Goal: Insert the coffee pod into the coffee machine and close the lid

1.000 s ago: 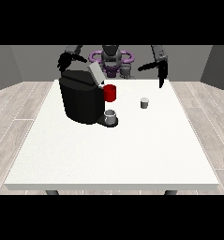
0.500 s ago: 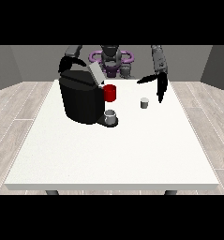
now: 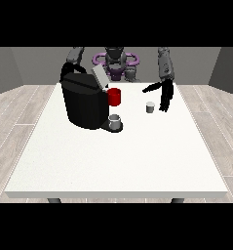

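The near half of the white desk (image 3: 118,166) carries nothing the task needs; the work sits toward the far side. First comes the small grey cup (image 3: 115,120) on the drip tray of the black coffee machine (image 3: 85,101), whose lid (image 3: 99,77) stands tilted open above a red part (image 3: 114,96) on its front. Farther back than that, well apart from the machine, the coffee pod (image 3: 150,107) stands upright on the desk, untouched. Just beside it hangs the hand at the view's right (image 3: 165,96), fingers (image 3: 164,105) straight and pointing down, thumb stretched out toward the machine, so open and holding nothing. The step in hand looks to be the reach for the pod. It should go best if the hand shifts sideways until the pod sits between thumb and fingers, then lowers without nudging it over before closing. Farthest back, the hand at the view's left (image 3: 68,68) is half hidden behind the machine; I cannot tell its fingers.
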Controlling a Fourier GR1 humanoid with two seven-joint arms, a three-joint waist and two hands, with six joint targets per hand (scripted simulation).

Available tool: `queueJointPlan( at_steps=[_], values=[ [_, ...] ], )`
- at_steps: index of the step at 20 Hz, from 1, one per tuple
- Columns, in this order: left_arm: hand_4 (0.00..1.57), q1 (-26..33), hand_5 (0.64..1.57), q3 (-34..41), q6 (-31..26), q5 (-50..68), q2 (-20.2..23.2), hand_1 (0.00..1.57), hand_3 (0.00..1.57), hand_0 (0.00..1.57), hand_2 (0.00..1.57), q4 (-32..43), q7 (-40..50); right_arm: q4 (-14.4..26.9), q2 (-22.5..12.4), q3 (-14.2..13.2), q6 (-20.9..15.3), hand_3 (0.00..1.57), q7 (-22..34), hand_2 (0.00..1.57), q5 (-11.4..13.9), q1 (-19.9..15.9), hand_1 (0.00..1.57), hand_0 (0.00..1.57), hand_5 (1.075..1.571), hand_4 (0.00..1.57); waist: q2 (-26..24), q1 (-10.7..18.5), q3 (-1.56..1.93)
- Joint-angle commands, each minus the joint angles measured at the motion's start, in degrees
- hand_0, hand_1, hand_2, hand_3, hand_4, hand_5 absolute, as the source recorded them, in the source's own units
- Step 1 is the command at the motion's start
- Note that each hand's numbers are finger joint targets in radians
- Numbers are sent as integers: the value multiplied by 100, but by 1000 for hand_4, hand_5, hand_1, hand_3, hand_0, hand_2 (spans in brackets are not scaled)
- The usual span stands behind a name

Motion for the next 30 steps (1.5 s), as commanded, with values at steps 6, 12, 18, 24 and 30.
queueJointPlan(
  at_steps=[6, 12, 18, 24, 30],
  values=[
    [0, -201, 1571, -52, 283, -519, 65, 758, 513, 758, 820, 894, -316, 233, 44, 64, -132, 0, 101, 0, 195, -108, 0, 0, 1571, 356, -10, -42, -2],
    [0, -222, 1571, -394, 470, -1119, 225, 568, 414, 568, 698, 1182, -271, 108, -15, 154, 72, 0, 303, 0, 133, -51, 0, 0, 1571, 435, -46, -233, -1],
    [0, -674, 1571, -361, 1095, -1455, 140, 695, 592, 695, 831, 1383, -457, 227, 49, 86, -88, 0, 165, 0, 202, -356, 0, 0, 1571, 520, 193, -246, -1],
    [389, -783, 1571, -251, 1520, -1630, 144, 824, 737, 824, 972, 1721, -826, 166, 207, 241, -285, 0, 91, 0, 110, -265, 0, 0, 1571, 513, 297, -253, -2],
    [309, -651, 1571, -484, 1717, -2057, 233, 899, 776, 899, 1011, 1928, -860, 200, 44, -29, 128, 0, -157, 0, -116, -178, 0, 0, 1571, 515, 336, -388, -1]
  ],
)
